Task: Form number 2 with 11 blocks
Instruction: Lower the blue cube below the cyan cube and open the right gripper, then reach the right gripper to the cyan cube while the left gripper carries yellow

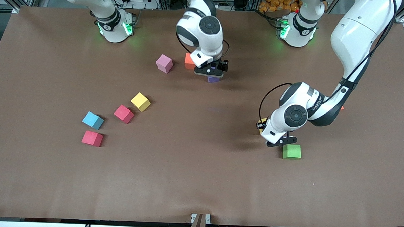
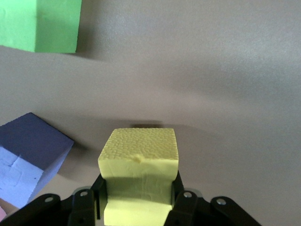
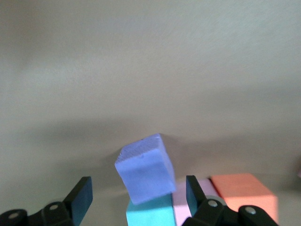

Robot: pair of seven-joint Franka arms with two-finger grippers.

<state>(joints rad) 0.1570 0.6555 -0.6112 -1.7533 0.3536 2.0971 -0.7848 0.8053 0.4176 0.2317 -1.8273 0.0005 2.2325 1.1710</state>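
My right gripper (image 1: 212,74) hangs open over a purple block (image 1: 214,79) near the robots' edge of the table. Between its spread fingers the purple block (image 3: 143,172) sits tilted, touching neither finger, against a light blue block (image 3: 150,213) that is lined up with a pink block (image 3: 186,207) and an orange block (image 3: 244,194). The orange block (image 1: 189,60) peeks out beside the hand. My left gripper (image 1: 262,126) is part open around a yellow block (image 2: 139,155), low over the table toward the left arm's end. The number 2 does not show as a whole.
Loose blocks: pink (image 1: 164,63), yellow (image 1: 141,101), red (image 1: 123,114), light blue (image 1: 93,120) and red (image 1: 92,138) toward the right arm's end. A green block (image 1: 291,151) lies beside the left hand, and a purple block (image 2: 33,160) is close to it.
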